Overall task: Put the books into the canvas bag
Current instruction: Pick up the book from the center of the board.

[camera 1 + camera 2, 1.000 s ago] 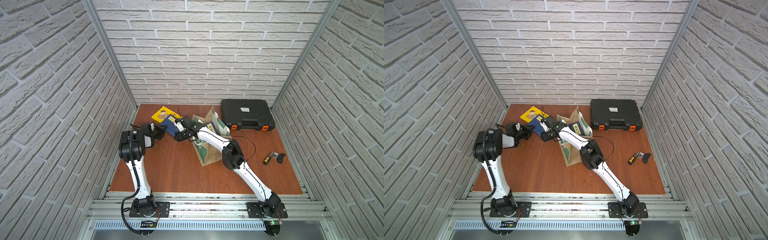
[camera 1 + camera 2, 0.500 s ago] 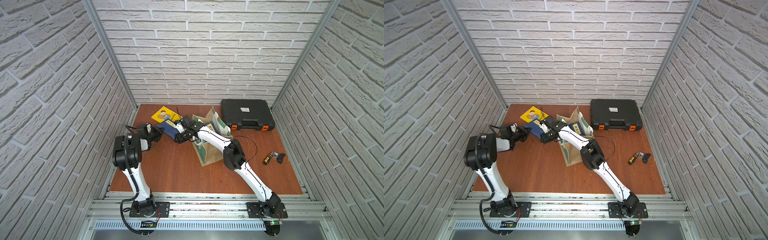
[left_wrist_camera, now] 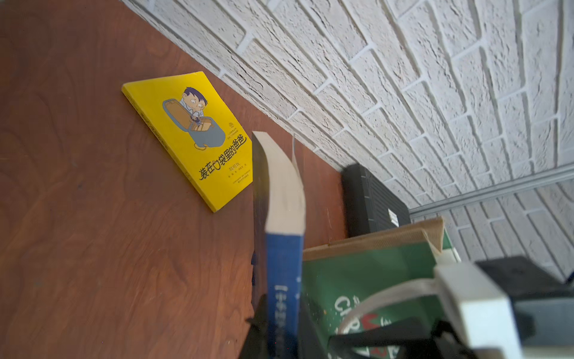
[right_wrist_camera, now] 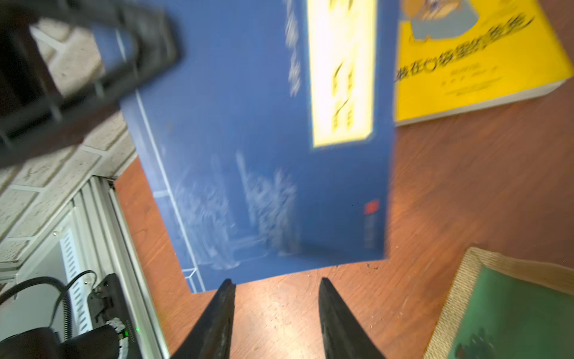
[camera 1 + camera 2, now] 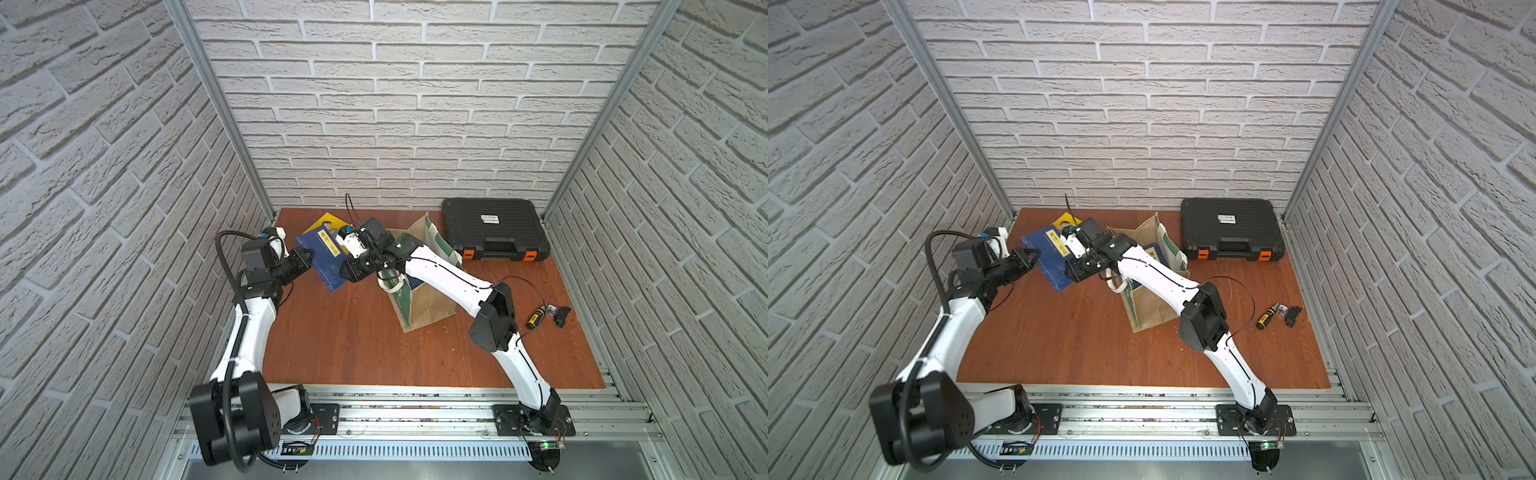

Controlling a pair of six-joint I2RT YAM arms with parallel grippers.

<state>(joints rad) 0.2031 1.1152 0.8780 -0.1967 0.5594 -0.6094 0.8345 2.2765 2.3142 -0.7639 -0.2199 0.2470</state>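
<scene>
Grip: left claw has pinched in tighter over the last second and now sits closed on the edge of the navy book. The left wrist view shows the spine running straight out from between its fingers.
Elbow: left arm's elbow has dropped back toward the front rail, and the claw has lifted the book well up.
Tilt: navy book rides at a slant over the counter, pages bowing. Whether its low corner touches the wood, I cannot tell.
Partner: right claw has its jaws roughly half apart with nothing between them. The tips sit just short of the book's near edge, and the gap has barely changed.
Straggler: yellow book lies flat on the counter by the back wall, just behind the navy one.
Bag: canvas bag stands open under the right arm, between the books and the black case. A navy cover already shows in its mouth.
Handover: one arm alone carries the book now, so the right claw looks free to take it over or steady the bag.
Score: mid-task by my read. This book is in the air, not in the bag, and the yellow one waits.
Hazard: a thin paperback held by one edge is floppy and could droop or snag the bag's rim going in.
</scene>
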